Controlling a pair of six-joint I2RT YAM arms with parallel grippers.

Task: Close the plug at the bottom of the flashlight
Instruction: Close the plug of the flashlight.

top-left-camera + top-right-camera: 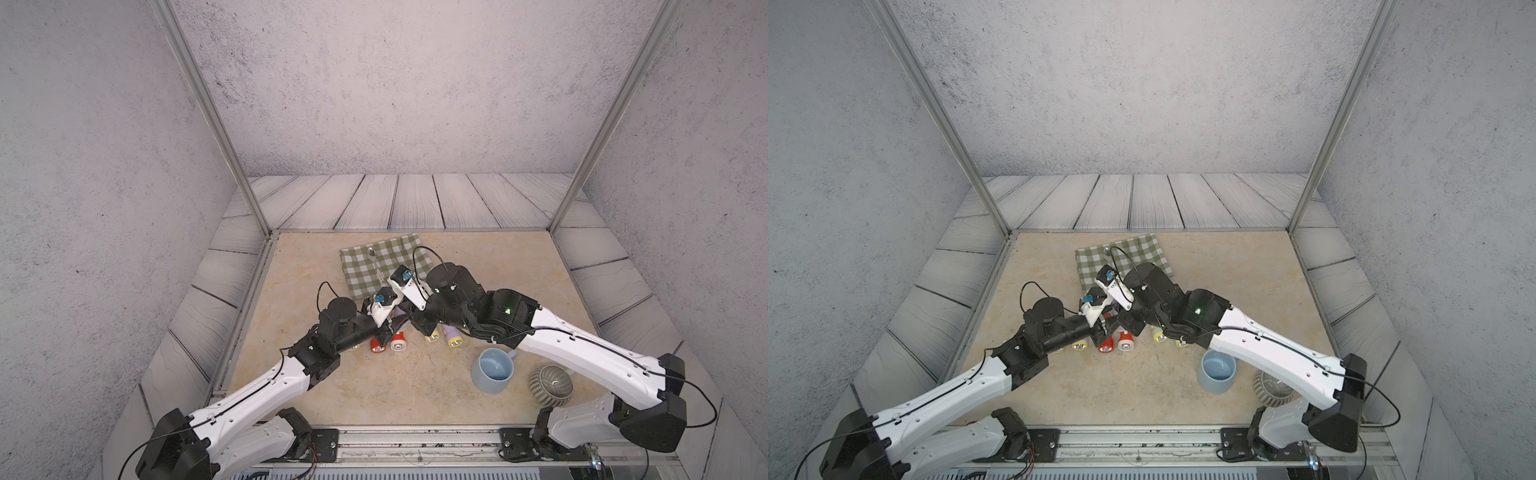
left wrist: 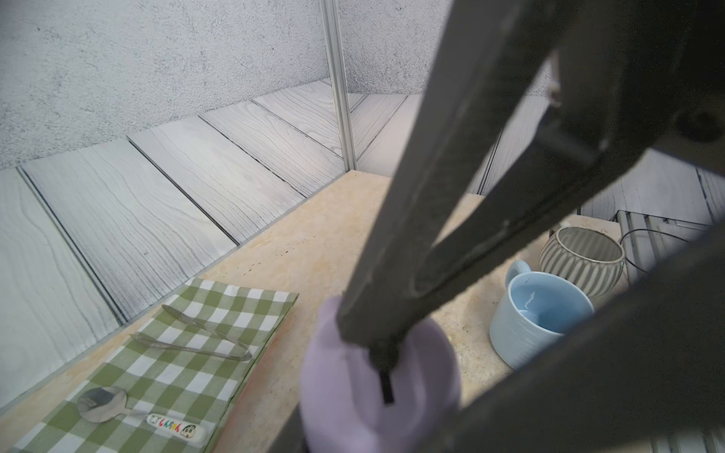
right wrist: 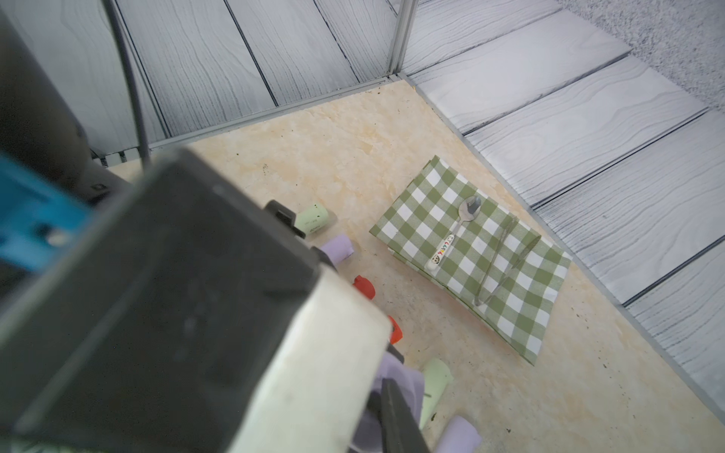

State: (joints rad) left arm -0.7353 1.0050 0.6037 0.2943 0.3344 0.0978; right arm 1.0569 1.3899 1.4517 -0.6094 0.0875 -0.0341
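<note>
While both arms meet over the middle of the sandy, stone-look table (image 1: 395, 399), I see the left gripper (image 1: 392, 326) pinching the purple flashlight (image 2: 376, 372). It sits between the two grippers, just behind a row of other flashlights (image 1: 377, 345) that lie on the table with shiny round fronts. The held one is smooth and pale lilac, shaped like a fat tube with a rounded end. A thin black strip (image 2: 387, 386) shows on that end, right under the tip of a dark finger (image 2: 392, 235) of the right gripper (image 1: 415, 322). I cannot tell if the right jaws are spread or pressed together.

Farther back lies a flat folded cloth (image 1: 386, 262) with green and white squares. On it rest a shiny metal spoon (image 2: 102, 404) with a white handle and see-through tongs (image 2: 196, 341). Near the right arm stand a smooth pale blue mug (image 1: 493, 370) and a round grey bowl (image 1: 550, 384) with ribs.
</note>
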